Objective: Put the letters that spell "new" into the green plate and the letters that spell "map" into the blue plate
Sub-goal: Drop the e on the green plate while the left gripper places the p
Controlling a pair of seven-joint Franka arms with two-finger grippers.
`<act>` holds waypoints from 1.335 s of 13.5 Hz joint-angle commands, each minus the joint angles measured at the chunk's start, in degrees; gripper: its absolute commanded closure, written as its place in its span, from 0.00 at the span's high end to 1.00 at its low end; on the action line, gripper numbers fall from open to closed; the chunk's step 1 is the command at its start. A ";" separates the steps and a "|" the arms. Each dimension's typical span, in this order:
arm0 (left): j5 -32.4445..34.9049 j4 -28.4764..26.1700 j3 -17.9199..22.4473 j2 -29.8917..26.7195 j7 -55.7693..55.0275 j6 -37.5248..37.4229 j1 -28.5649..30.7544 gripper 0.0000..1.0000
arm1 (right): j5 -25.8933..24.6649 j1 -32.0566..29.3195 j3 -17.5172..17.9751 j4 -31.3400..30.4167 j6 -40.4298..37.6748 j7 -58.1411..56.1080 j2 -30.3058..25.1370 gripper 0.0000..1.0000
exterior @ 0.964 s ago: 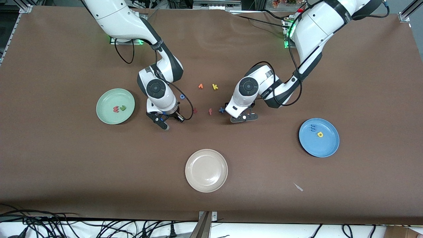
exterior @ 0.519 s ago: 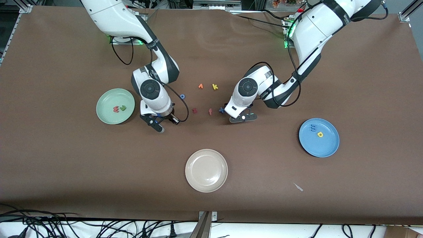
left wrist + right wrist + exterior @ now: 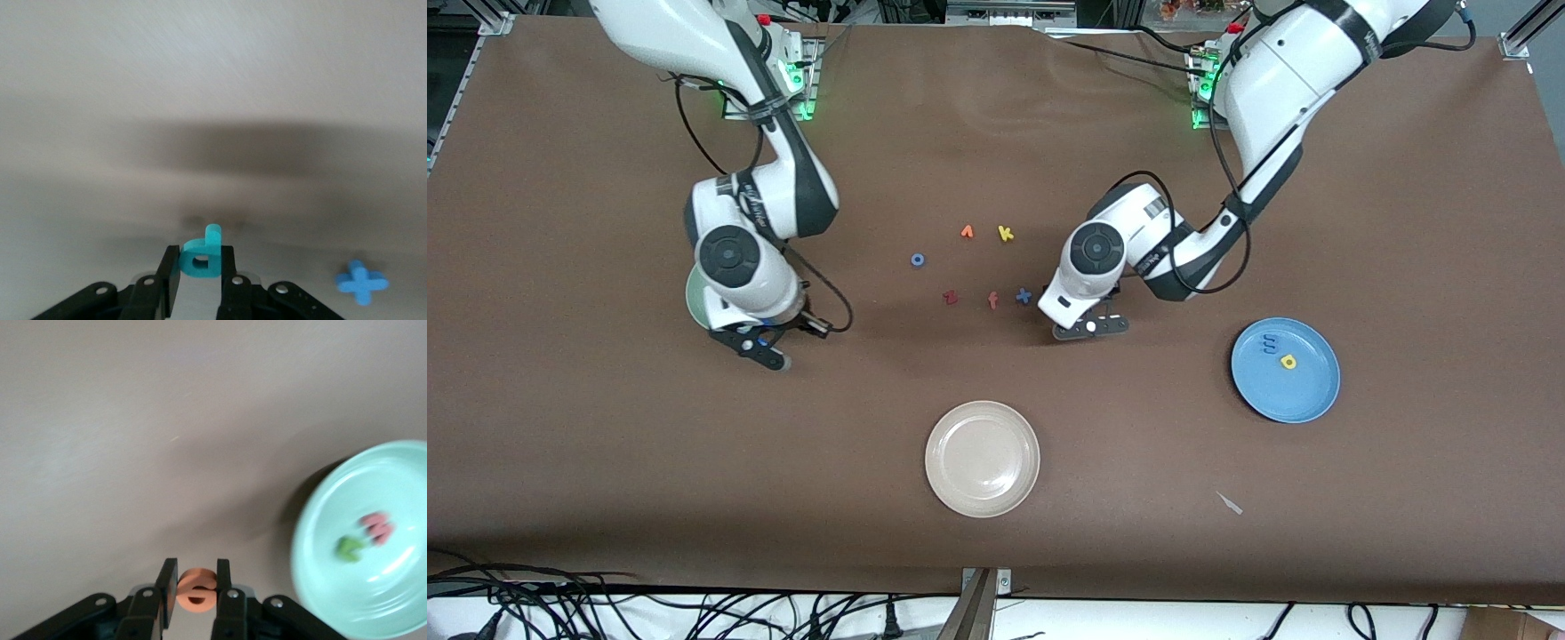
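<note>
On brown table (image 3: 605, 444), 3 plates (image 3: 983, 458)

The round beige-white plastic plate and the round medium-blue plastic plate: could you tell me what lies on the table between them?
Nothing: the front view shows only bare brown tabletop between the beige-white plate and the medium-blue plate.

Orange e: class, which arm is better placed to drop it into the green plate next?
Right. The right gripper is shut on the orange e beside the green plate. The left gripper grips the teal p elsewhere.
</note>
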 commanded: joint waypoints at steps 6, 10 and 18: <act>0.82 4.22 -0.28 -5.14 34.15 -13.80 16.80 0.00 | 3.05 0.10 -8.94 -19.02 8.70 -19.72 -7.99 0.00; 6.60 4.04 0.68 -3.65 47.81 -13.63 23.15 0.03 | 3.14 -0.43 -9.12 -19.03 7.91 -19.47 -7.55 1.00; 5.41 7.64 1.21 -3.55 52.84 -13.71 25.09 1.00 | 3.05 -0.78 -11.74 -12.28 -2.15 -24.01 -10.09 1.00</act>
